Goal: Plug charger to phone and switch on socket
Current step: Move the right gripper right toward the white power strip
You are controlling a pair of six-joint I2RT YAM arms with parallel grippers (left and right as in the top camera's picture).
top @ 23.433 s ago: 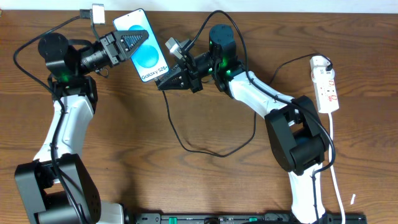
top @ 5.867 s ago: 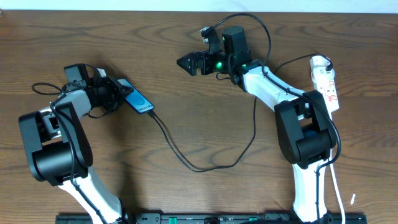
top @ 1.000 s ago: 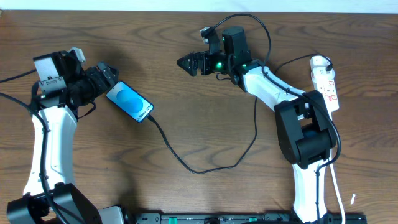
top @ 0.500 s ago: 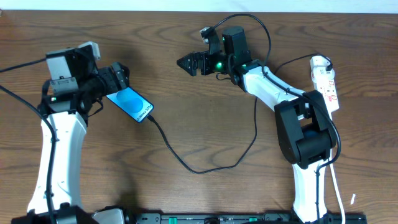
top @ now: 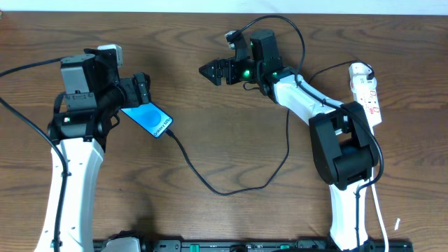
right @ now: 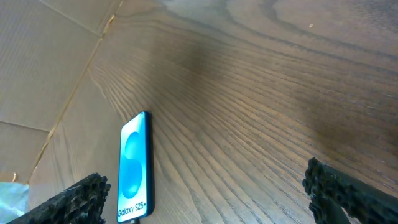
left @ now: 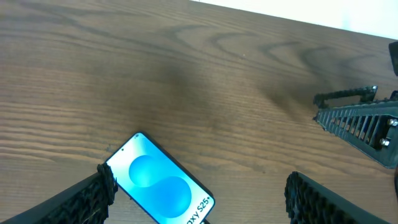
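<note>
1. The left pincer (left: 199,183) hangs wide open and empty high above the bench. Its fingers (left: 93,193) are well above the Galaxy S25+ phone and touch nothing, as far as I can see.
2. The phone lies flat with its blue screen up, in the left half of the bench (top: 231,224) and nearer the far edge than the near one.
3. The charger cable (top: 224,190) meets the phone's lower end and looks plugged in. It loops slack toward the near edge, then climbs to the right; I'd guess the slack keeps it from tugging the phone.
4. The right pincer (top: 207,70) is also spread and empty. It sits by the middle of the far edge, pointing left, well apart from the power strip (top: 367,94).
5. That strip lies along the right edge near the far-right corner. I can't tell how its switch stands, so the switch is probably what's left, and the right arm is the closer one.
</note>
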